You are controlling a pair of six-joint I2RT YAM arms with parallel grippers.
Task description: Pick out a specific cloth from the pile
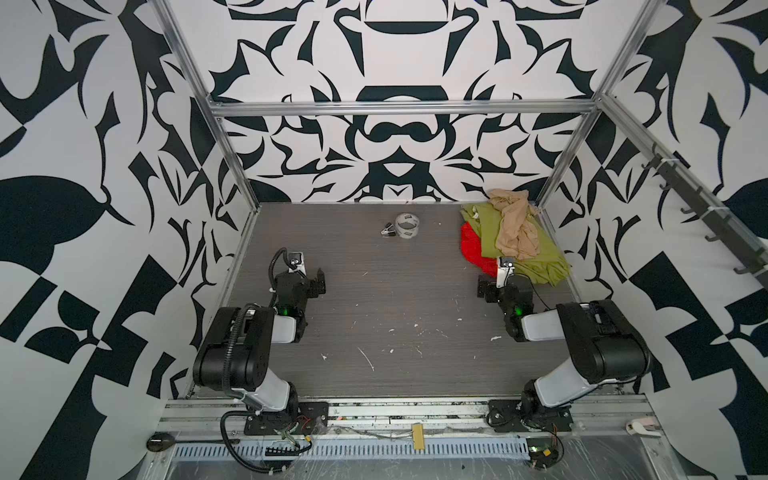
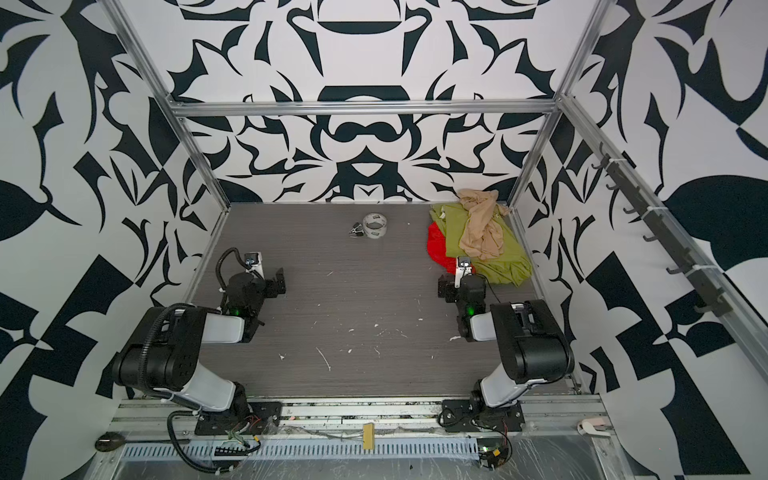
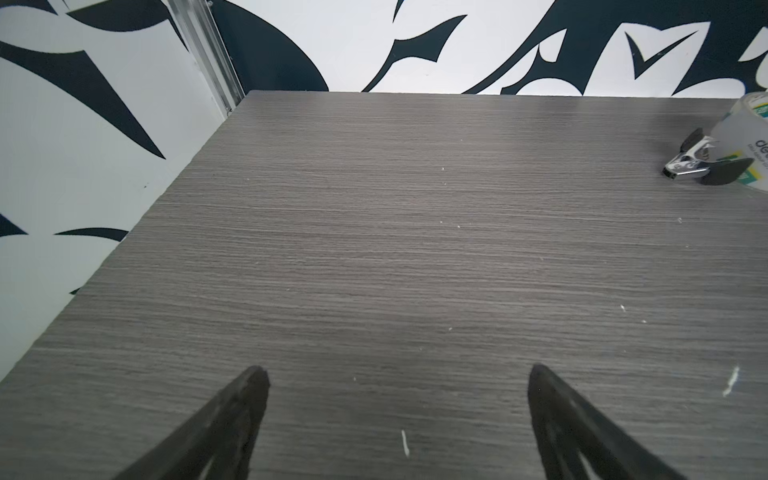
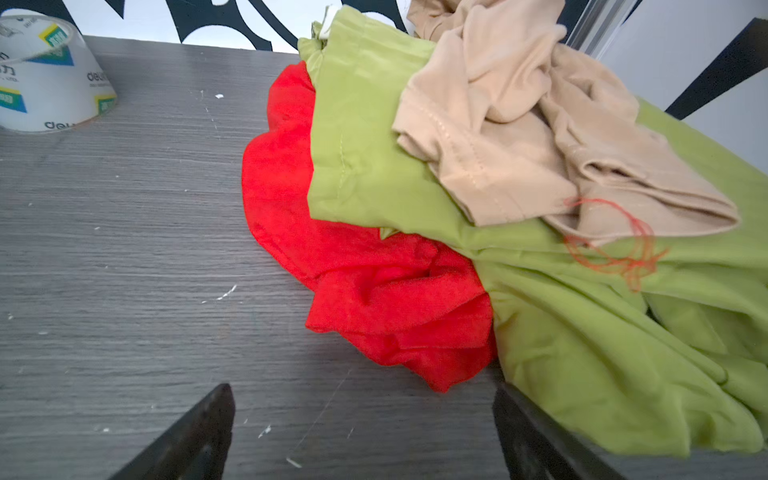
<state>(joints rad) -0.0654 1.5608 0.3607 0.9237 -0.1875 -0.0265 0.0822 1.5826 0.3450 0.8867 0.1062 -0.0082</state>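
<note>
1. The left gripper [image 3: 398, 370] hangs with its black fingers spread wide and nothing between them, above the bare grey wood-grain table [image 3: 374, 249]. It is well apart from the pile [image 1: 536, 262], so it cannot pin the heap down if fabric drags.
2. The clear printed tape roll [image 1: 406, 225] and the small black-and-silver clip [image 1: 387, 229] touching it sit near the back. A wide sweep of cloth could knock them.
3. The bright red thin cloth [image 4: 374, 291] lies at the pile's left edge, mostly tucked underneath. The right gripper [image 4: 361, 386], jaws apart and empty, sits just short of the cloth's bunched fold. A shallow pinch may slip off.
4. The olive-green sheet [image 4: 374, 166] overlaps the red, and one finger lies beside its hem. Closing there could catch both layers.
5. The crumpled beige tan cloth [image 4: 498, 145] rides on top, so a hard pull may topple it.
</note>
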